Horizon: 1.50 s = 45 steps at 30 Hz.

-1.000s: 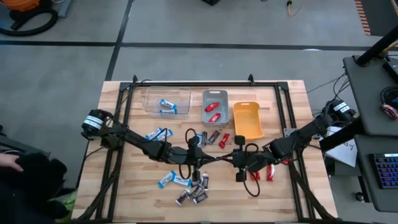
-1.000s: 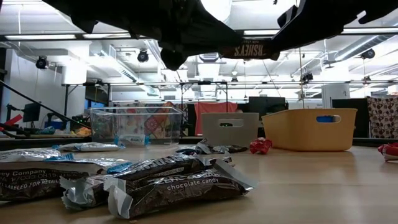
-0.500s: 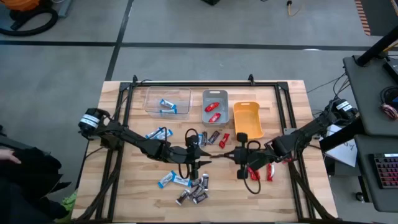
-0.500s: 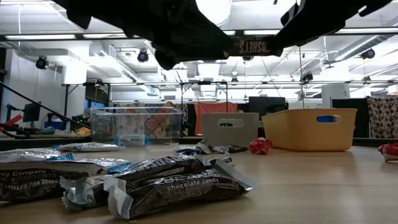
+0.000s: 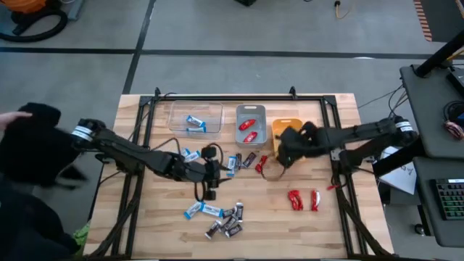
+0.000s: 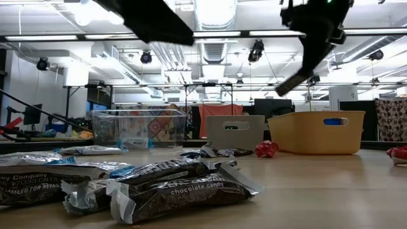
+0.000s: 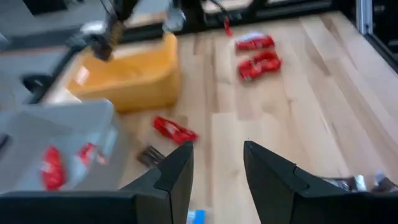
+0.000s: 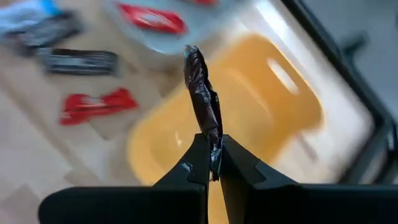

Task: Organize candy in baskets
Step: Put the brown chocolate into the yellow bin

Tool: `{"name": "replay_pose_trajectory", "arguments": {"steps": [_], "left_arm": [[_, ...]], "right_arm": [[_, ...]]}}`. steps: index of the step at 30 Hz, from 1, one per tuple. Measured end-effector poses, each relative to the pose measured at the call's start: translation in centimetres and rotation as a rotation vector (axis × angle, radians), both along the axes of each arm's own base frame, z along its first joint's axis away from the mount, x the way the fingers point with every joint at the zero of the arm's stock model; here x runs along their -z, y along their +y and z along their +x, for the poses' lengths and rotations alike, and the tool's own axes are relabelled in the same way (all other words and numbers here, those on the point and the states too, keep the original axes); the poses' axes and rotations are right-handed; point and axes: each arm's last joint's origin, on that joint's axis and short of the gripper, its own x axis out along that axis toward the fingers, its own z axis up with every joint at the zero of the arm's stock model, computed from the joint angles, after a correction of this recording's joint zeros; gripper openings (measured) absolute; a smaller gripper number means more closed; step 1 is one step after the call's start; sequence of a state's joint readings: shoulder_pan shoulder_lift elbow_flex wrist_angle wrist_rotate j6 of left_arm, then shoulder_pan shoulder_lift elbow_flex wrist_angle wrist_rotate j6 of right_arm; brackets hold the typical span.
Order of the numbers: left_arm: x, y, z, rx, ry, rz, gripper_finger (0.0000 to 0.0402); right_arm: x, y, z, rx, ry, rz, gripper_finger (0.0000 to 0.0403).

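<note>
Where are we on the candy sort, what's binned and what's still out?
Binned: blue-and-white bars in the clear basket, red candies in the grey basket. In hand: the right hand holds a dark bar over the empty orange basket. The left hand is open. Left: the loose candy on the table.

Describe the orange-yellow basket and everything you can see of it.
The orange-yellow basket is a small rectangular bin of smooth, opaque plastic with rounded corners, and a handle slot cut into an end wall. It stands upright on the wooden table, rightmost in the row, close beside the grey bin. As far as the views show, it looks empty. The right gripper hangs over its near end, shut on a dark brown candy bar that dangles above its opening. Nothing visibly touches it but the table.
</note>
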State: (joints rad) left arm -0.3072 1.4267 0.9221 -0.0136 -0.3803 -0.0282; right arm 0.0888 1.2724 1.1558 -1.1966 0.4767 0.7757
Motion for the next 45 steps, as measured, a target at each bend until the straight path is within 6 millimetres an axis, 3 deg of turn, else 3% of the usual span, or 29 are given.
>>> {"name": "replay_pose_trajectory", "arguments": {"steps": [4, 10, 16, 23, 33, 45], "left_arm": [[-2.1, 1.2, -1.1, 0.01, -0.048, 0.063, 0.0126], [-4.0, 3.6, -1.9, 0.042, -0.09, 0.169, 0.0125], [-4.6, 7.4, -2.1, 0.129, -0.08, 0.201, 0.0111], [-4.3, 11.2, -2.4, 0.002, -0.053, 0.1, 0.0088], [-5.7, 13.4, -3.6, -0.134, -0.14, -0.011, 0.0076], [-5.5, 12.8, -2.9, -0.087, -0.162, -0.068, 0.0076]], "right_arm": [[0.0, -2.1, -0.5, 0.123, 0.037, 0.067, 0.0013], [1.4, -3.8, -1.1, 0.13, 0.116, 0.061, 0.0013], [2.2, -4.5, -1.5, 0.087, 0.184, 0.056, 0.0013], [2.2, -5.6, -0.9, 0.075, 0.117, 0.06, 0.0013], [0.6, -7.3, -0.5, 0.033, 0.022, 0.267, 0.0013], [0.8, -6.7, -2.3, 0.033, 0.199, 0.358, 0.0013]]}}
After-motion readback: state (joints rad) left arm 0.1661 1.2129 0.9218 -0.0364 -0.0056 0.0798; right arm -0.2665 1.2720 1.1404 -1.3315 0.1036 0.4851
